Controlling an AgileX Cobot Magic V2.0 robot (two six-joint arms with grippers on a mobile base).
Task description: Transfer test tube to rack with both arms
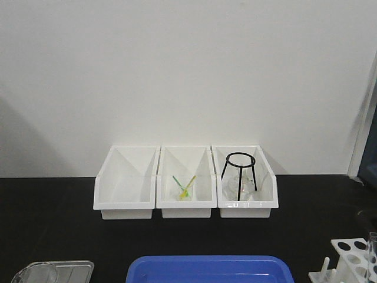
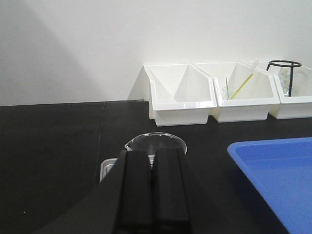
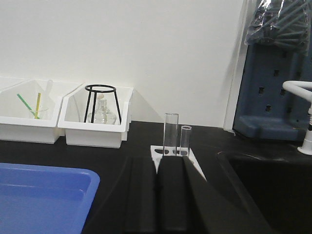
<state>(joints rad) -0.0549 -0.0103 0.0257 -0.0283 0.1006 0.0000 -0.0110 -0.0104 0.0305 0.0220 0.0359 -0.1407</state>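
My left tool [image 2: 152, 187] sits clenched at the bottom of the left wrist view, its two black fingers pressed together with nothing between them. Just past it a clear glass beaker [image 2: 156, 143] rests on a small silver-grey tray [image 2: 107, 168], and the blue tray [image 2: 273, 175] lies to its right on the black tabletop [image 2: 53, 146].

My right tool [image 3: 157, 195] is likewise clenched and carries nothing. Directly beyond its tips stands the white rack [image 3: 171, 153], with two clear tubes upright in its holes: the taller test tube [image 3: 170, 132] and a shorter one [image 3: 185, 139] beside it.

Farther back, three white bins [image 1: 185, 183] line the wall; the middle holds yellow and green sticks [image 1: 185, 187], the right one a black wire stand [image 1: 240, 172].
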